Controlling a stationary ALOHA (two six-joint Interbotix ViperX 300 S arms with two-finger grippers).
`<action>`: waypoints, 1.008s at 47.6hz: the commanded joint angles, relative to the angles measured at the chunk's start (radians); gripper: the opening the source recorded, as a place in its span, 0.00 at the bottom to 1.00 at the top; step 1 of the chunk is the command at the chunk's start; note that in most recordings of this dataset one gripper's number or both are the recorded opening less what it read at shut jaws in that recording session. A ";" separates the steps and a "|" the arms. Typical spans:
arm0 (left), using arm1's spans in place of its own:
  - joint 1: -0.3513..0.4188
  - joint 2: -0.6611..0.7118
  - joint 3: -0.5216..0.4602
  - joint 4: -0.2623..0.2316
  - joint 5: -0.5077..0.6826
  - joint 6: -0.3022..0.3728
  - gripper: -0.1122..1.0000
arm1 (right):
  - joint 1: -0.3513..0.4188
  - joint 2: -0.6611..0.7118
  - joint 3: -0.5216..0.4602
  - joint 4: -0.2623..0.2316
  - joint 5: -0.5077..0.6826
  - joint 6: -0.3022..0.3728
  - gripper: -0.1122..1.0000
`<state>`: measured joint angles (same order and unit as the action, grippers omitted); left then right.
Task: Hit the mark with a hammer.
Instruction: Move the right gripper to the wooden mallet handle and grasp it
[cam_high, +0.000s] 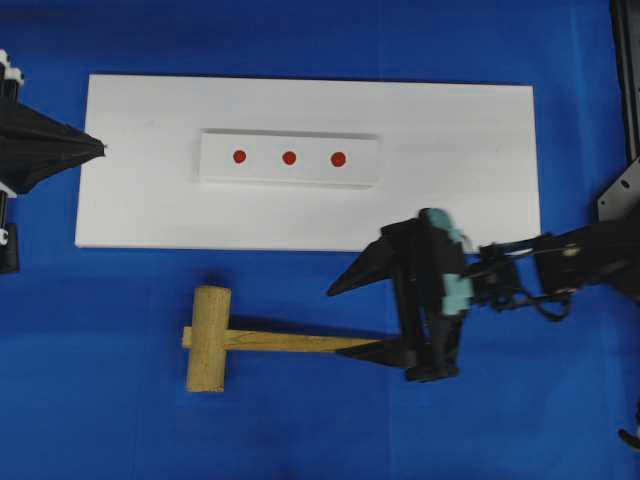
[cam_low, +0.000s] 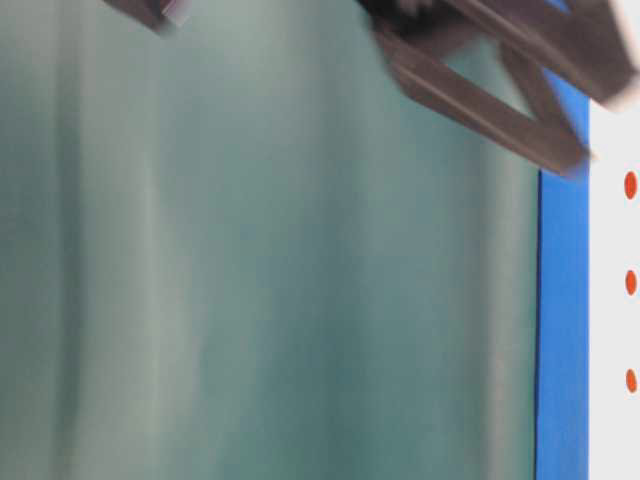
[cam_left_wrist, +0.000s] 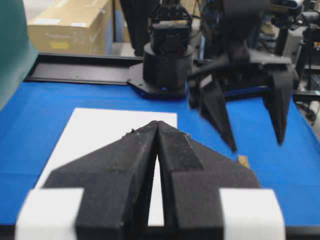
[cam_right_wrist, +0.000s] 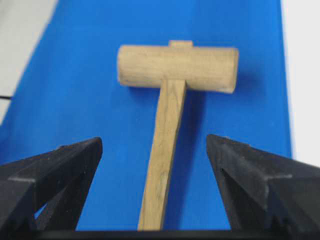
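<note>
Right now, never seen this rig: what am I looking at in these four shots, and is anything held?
Two robot arms work over a blue table. The overhead view shows everything. The table-level view is mostly blocked by a blurred green surface. The other two views come from cameras on the wrists.

On the table lies a white board with a smaller white block carrying three red dots. Below it the wooden hammer lies flat.

The left gripper is shut and empty, at the board's left end. The right gripper has its fingers spread open on either side of the hammer's handle. Nothing is held yet.
</note>
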<state>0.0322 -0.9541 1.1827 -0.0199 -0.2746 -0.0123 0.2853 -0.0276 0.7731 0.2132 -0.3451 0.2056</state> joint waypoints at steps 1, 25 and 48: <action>0.003 0.006 -0.009 0.000 -0.005 -0.002 0.10 | 0.008 0.063 -0.057 0.037 -0.032 -0.002 0.88; 0.003 0.005 0.002 0.000 0.000 -0.002 0.10 | 0.038 0.353 -0.204 0.176 -0.100 -0.008 0.88; 0.003 0.003 0.003 0.000 0.011 -0.002 0.10 | 0.048 0.394 -0.218 0.186 -0.080 -0.023 0.61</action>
<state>0.0337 -0.9541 1.1934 -0.0199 -0.2592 -0.0138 0.3267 0.3804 0.5691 0.3973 -0.4310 0.1871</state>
